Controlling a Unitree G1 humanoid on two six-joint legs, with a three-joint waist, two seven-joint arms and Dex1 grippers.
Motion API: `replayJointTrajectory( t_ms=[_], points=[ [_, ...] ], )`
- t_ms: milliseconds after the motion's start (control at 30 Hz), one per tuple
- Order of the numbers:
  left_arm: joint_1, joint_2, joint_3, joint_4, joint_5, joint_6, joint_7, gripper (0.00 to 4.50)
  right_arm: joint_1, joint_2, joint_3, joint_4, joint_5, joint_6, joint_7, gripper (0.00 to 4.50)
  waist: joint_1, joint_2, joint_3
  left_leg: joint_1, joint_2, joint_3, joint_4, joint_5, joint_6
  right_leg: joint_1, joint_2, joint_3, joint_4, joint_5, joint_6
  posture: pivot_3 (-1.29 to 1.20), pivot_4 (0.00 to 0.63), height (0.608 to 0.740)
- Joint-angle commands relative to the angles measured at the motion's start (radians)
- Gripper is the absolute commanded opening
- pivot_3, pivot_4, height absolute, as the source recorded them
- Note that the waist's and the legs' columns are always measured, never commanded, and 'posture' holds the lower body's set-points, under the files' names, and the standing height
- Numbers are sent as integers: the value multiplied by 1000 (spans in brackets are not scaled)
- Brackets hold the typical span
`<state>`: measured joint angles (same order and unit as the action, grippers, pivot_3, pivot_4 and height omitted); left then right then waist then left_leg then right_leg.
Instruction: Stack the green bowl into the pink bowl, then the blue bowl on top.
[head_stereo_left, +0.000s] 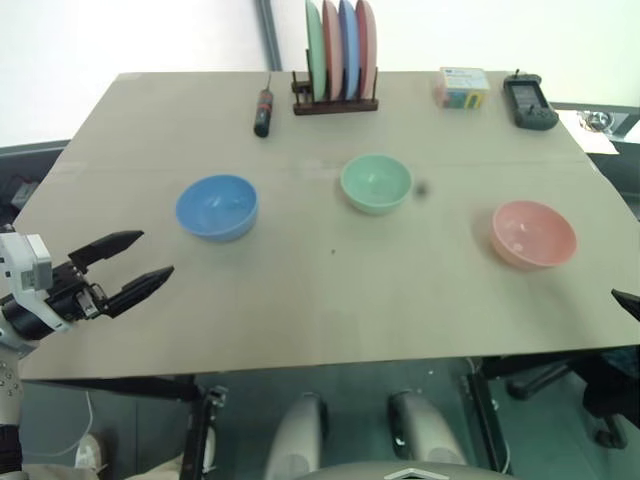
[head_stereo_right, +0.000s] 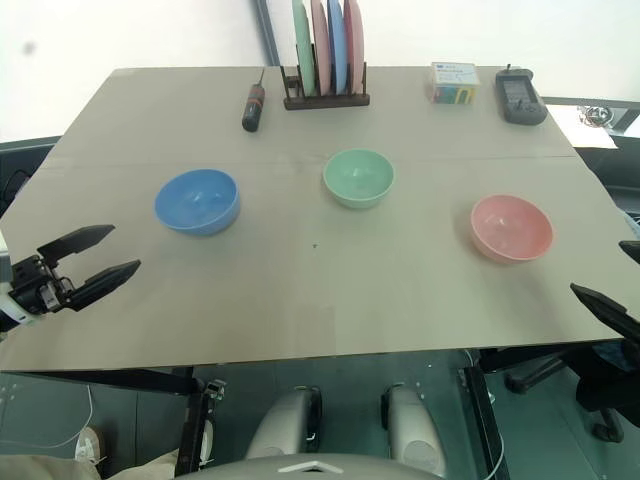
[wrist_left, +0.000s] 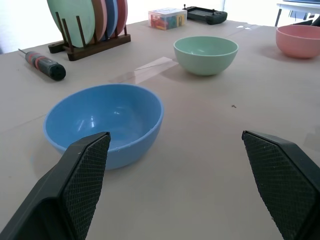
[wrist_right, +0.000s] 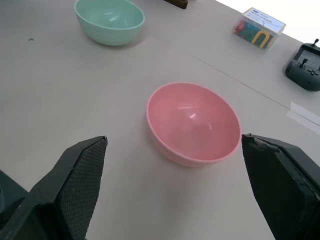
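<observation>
Nearest me my left claw (head_stereo_left: 135, 268) gapes empty at the tabletop's (head_stereo_left: 330, 300) left edge, my right claw (wrist_right: 175, 200) likewise at its right edge; the green bowl (head_stereo_left: 376, 182) looks light, stiff, slick, so I'd pinch its rim.

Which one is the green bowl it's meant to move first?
Look at the rack of upright plates at the table's far edge. Just in front of it sits the green bowl, between the blue bowl and the pink bowl, the only mint-coloured one.
</observation>
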<state>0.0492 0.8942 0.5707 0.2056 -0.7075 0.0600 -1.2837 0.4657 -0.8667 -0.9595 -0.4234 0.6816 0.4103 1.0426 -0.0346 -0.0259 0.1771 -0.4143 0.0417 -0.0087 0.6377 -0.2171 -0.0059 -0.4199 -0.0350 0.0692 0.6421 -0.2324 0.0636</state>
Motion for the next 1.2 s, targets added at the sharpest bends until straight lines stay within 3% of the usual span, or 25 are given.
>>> replayJointTrajectory(
  t_ms=[33, 300, 367, 467, 600, 733, 833, 1100, 1200],
  points=[
    [-17, 20, -11, -42, 10, 38, 7, 4500, -11, -22, -32, -33, 9, 23, -15, 4484, 0, 0, 0, 0, 0, 0, 0, 0, 0, 0, 0, 0, 0, 0, 0, 0, 150, 740],
    [-55, -22, -50, -182, -35, 136, 20, 4500, -118, -57, 124, -50, -66, 30, -95, 4484, -1, -1, 0, 0, 0, 0, 1, 0, 0, 1, 0, 0, 0, 0, 0, 0, 150, 740],
    [-71, -36, -87, -237, -55, 164, 4, 4500, -170, -70, 196, -68, -8, 116, -122, 4484, -1, -1, 0, 0, -1, 0, 1, 0, 0, 1, 0, 1, 0, 0, 0, 0, 150, 740],
    [-110, -73, -157, -334, -103, 209, -6, 4500, -308, -68, 379, -68, 9, 216, -210, 4484, -3, -2, -1, 0, 0, 0, 1, 0, 0, 1, 1, 1, 0, 0, 0, 0, 150, 740],
    [-192, -126, -249, -445, -147, 260, 17, 4500, -545, 21, 694, 43, -147, 237, -343, 4484, -6, -2, -1, 1, 0, -1, 5, 0, 0, 3, 2, 1, 2, 1, 0, 0, 150, 740],
    [-236, -146, -266, -504, -183, 307, 52, 4500, -663, 73, 839, 198, -281, 191, -393, 4484, -2, -2, 0, -1, -1, -2, 7, 0, 0, 3, 2, 1, 3, 3, -3, 0, 150, 740],
    [-242, -139, -249, -544, -215, 334, 65, 4500, -726, 100, 886, 290, -349, 175, -428, 3609, -1, -1, 0, -2, -1, -2, 7, 0, 0, 2, 2, 1, 3, 4, -1, 0, 150, 740],
    [-193, -125, -175, -587, -269, 375, 93, 4500, -777, 111, 885, 359, -417, 136, -433, 46, -4, -1, 0, 0, -1, -3, 7, 0, 1, 3, 3, 1, 3, 5, 0, 0, 150, 740],
    [-181, -135, -173, -589, -274, 373, 97, 4500, -782, 120, 889, 338, -420, 135, -429, 46, -4, -1, 0, -1, 0, -3, 8, 0, 1, 3, 3, 1, 4, 3, -3, 0, 150, 740]
  ],
)
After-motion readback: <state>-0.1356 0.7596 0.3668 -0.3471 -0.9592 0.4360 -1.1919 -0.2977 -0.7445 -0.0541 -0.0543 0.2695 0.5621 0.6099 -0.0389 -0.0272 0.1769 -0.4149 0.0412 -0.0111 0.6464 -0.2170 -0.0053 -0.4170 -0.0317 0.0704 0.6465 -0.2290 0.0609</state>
